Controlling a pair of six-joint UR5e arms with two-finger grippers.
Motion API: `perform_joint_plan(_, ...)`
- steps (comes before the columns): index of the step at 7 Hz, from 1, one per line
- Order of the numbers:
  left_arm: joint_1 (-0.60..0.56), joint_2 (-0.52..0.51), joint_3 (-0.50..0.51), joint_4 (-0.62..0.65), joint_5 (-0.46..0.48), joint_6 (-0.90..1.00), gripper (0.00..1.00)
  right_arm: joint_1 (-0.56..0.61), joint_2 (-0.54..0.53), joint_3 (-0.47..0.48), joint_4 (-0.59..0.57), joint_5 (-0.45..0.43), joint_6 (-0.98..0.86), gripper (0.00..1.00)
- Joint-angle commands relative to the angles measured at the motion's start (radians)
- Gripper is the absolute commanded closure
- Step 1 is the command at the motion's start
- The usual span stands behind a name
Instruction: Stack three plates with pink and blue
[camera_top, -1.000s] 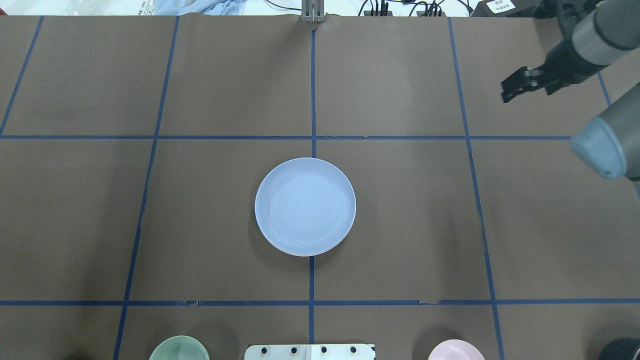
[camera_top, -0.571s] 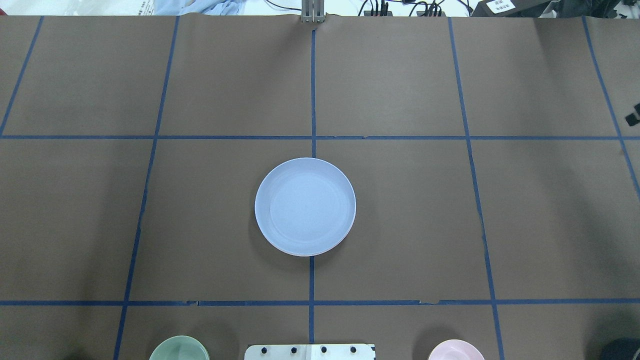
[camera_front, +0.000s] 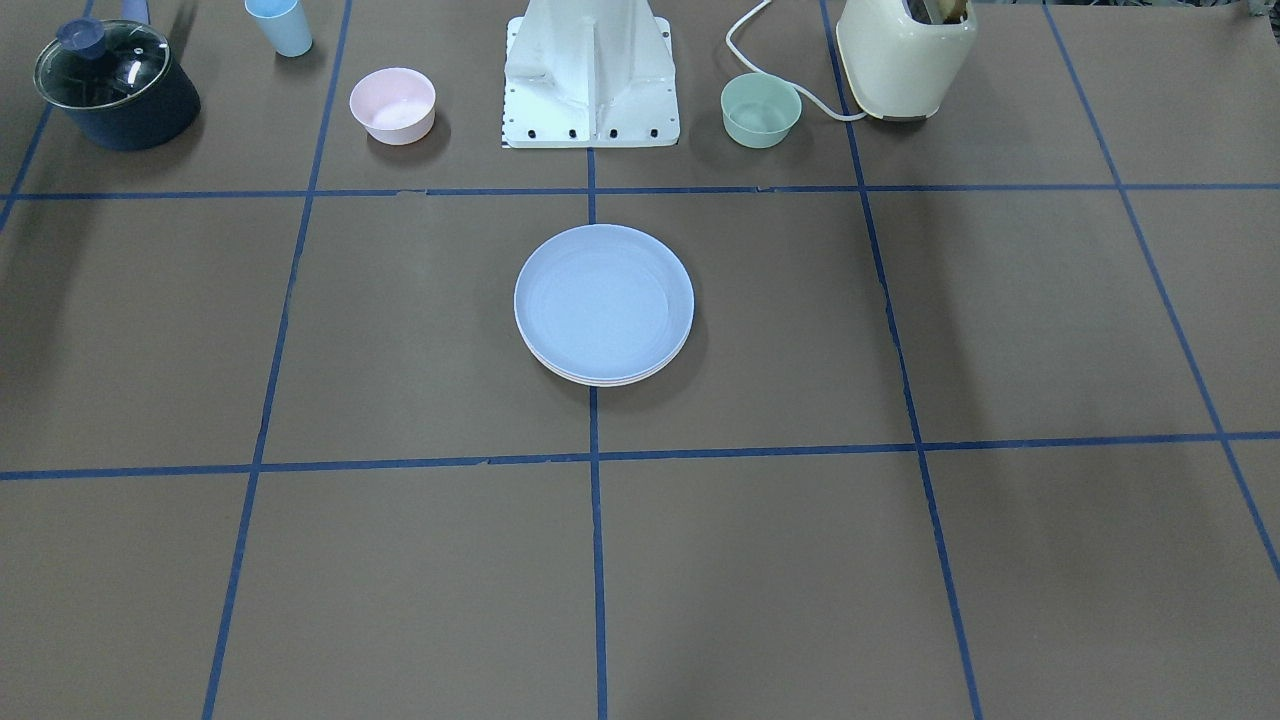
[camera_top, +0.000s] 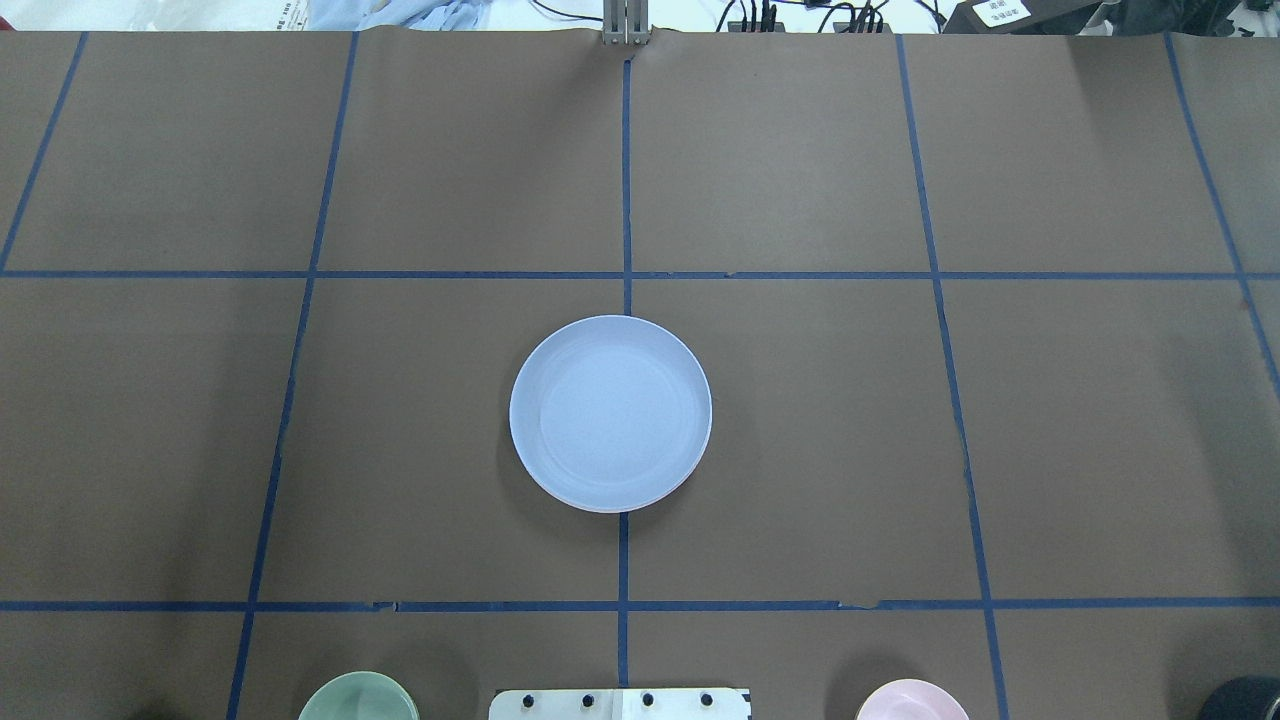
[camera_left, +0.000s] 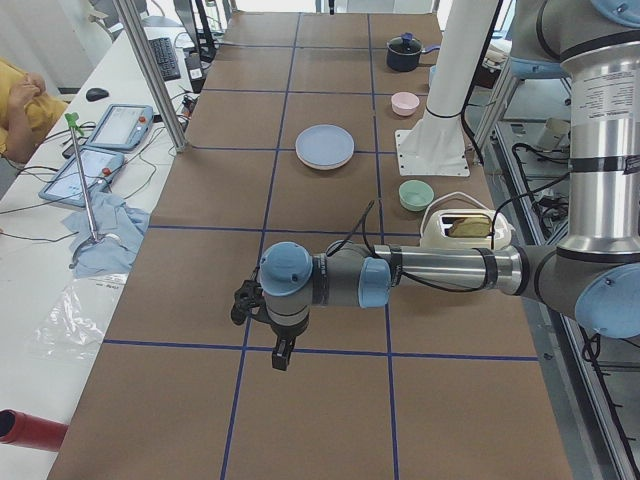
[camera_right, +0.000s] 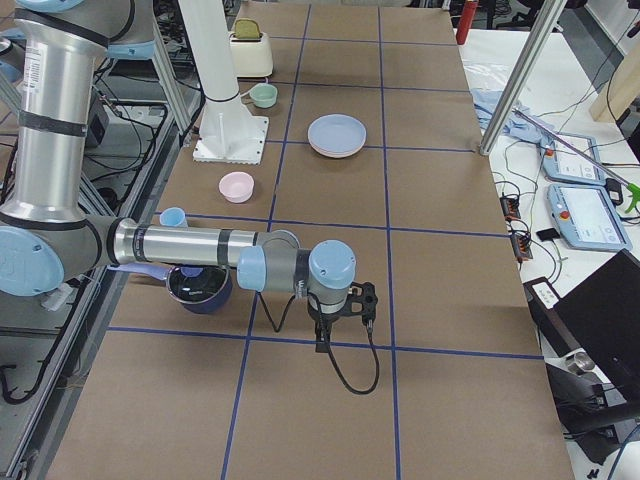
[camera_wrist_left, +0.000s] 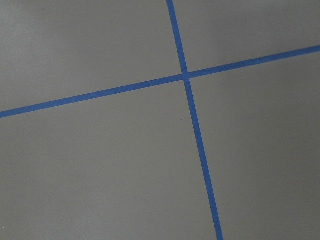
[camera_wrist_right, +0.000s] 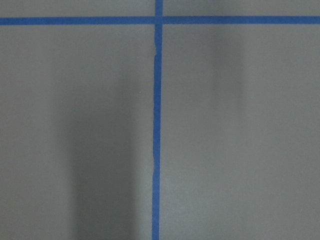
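Note:
The light blue plate (camera_top: 610, 412) lies on top of a stack at the table's middle; it also shows in the front-facing view (camera_front: 603, 300). A thin pale rim (camera_front: 612, 381) of plates beneath shows at its front edge; their colours are too faint to tell, so the pink and cream plates are mostly hidden. My left gripper (camera_left: 281, 356) hangs over bare table far from the stack, seen only in the exterior left view. My right gripper (camera_right: 322, 338) hangs over bare table at the other end, seen only in the exterior right view. I cannot tell whether either is open or shut.
Near the robot base (camera_front: 590, 80) stand a small pink bowl (camera_front: 392, 104), a mint-green bowl (camera_front: 761, 109), a light blue cup (camera_front: 279, 25), a dark lidded pot (camera_front: 113, 83) and a cream toaster (camera_front: 905, 55). Blue tape lines grid the brown table.
My right arm and gripper have drawn back out of the overhead view past its right edge. The plate stack has not moved.

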Motion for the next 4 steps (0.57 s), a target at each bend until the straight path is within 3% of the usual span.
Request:
perform_joint_plan(1,0.004,0.005,-0.006,0.0,0.005,0.0,0.0,0.024,-0.008,0.018,0.007,-0.036,0.003,0.0)
perform_joint_plan(4,0.004,0.008,-0.021,-0.004,0.005,-0.002,0.0,0.023,-0.001,0.018,0.013,-0.043,0.006,0.0)
